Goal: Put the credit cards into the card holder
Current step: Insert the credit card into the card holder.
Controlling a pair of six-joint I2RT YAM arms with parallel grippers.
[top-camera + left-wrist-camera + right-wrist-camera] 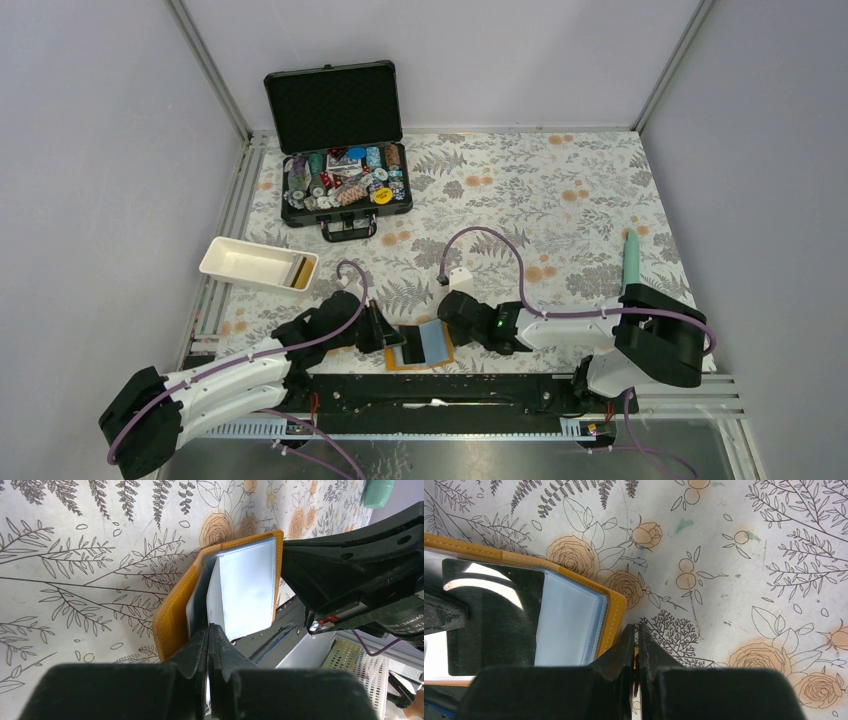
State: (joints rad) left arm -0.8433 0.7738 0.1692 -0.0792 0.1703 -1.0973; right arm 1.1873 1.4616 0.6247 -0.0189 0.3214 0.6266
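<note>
I'm in the middle of loading a card. The card holder point(432, 342) lies open on the flowered table point(560, 200) at its near edge, between my two arms, with its pale blue sleeves point(247, 590) facing up.

My left gripper point(210, 630) is clamped on a pale inner flap of the holder, holding it raised. In the right wrist view the black card covers only the left part of the holder, though I can't make out whether its leading edge is actually inside a pocket or only lying on top. My right gripper point(635, 632) has its fingers drawn together, with the tips set at the holder's right edge. I read that as bracing it.

Next I need to keep hold of the flap while the right side stops the holder sliding. Going by the task, another card comes after this one.
</note>
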